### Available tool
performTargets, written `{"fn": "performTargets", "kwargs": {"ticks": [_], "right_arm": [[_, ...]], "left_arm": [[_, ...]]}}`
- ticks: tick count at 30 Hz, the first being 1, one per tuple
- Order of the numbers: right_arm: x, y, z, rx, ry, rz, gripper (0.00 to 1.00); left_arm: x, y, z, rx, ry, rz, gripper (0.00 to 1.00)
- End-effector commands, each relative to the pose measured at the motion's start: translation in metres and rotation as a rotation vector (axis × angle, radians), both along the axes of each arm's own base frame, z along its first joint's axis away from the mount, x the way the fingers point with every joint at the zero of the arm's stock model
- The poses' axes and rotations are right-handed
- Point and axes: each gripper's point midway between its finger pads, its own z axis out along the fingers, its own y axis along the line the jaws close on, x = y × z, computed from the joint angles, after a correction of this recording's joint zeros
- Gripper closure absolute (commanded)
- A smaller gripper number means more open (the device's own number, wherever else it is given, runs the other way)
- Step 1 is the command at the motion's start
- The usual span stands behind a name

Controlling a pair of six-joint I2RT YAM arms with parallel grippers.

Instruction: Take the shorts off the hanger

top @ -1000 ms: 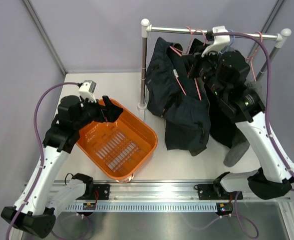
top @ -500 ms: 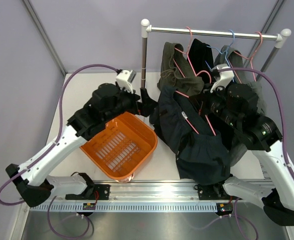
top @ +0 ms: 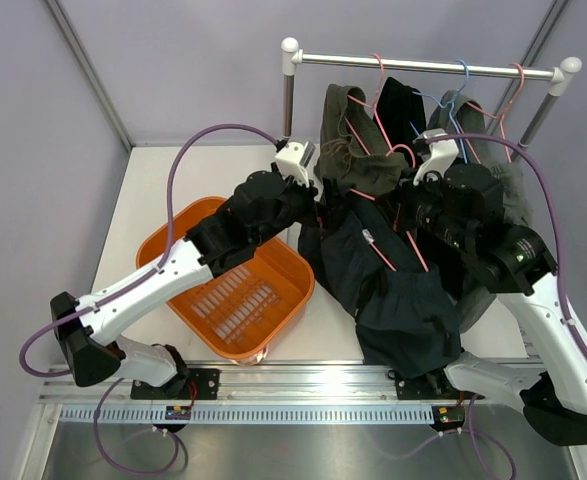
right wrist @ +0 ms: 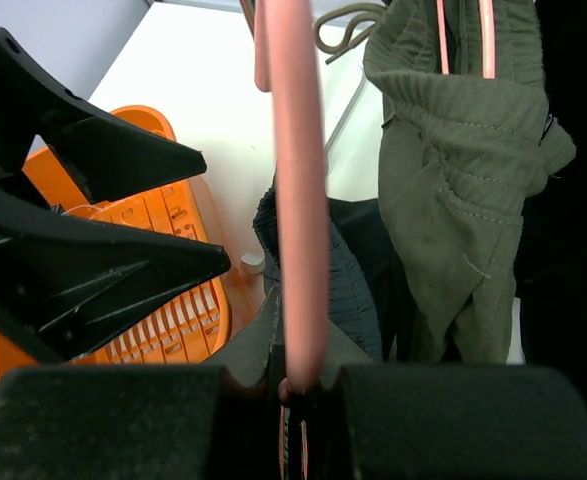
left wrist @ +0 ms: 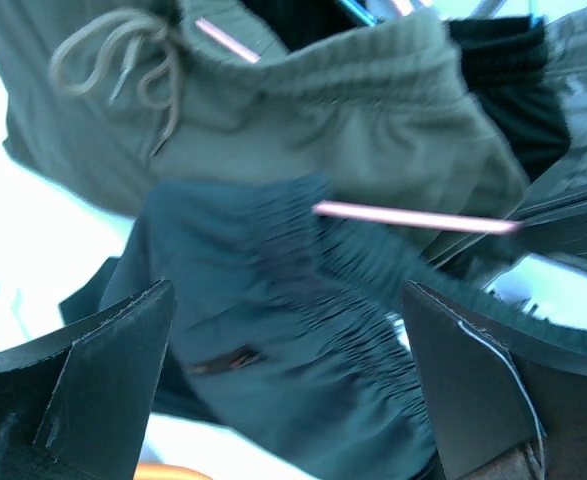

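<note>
While the navy shorts hang clear of the rail on a pink hanger beside the orange basket, the right gripper stays clamped on that hanger; the left gripper, jaws apart, has swung from the basket up to their waistband

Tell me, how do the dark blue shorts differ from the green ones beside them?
The navy shorts are dark blue; the olive shorts are dull green. The olive shorts hang from the rail, while the navy shorts ride on a pink hanger clamped in the right gripper, off the rail and nearer the arms. A drawstring shows on the olive shorts, none on the navy shorts. Both are soft, with gathered waistbands.
</note>
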Motion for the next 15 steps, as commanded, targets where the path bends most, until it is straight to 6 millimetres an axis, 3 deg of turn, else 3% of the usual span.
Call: {"fn": "performTargets", "kwargs": {"ticks": [1,10,15], "right_arm": [[0.0,0.003,0.024,0.043,-0.05,0.0,1.0],[0.001,0.0,0.036,0.042,-0.077,-0.012,1.0],[0.001,0.003,0.039,0.045,-0.079,0.001,1.0]], "left_arm": [[0.007,-0.014,0.042,-0.109,-0.078,0.029,0.03],[0.019,-0.019,0.008,-0.041,-0.015,0.08,0.11],[0.024,-0.018,0.003,-0.021,-0.02,0.103,0.17]]}}
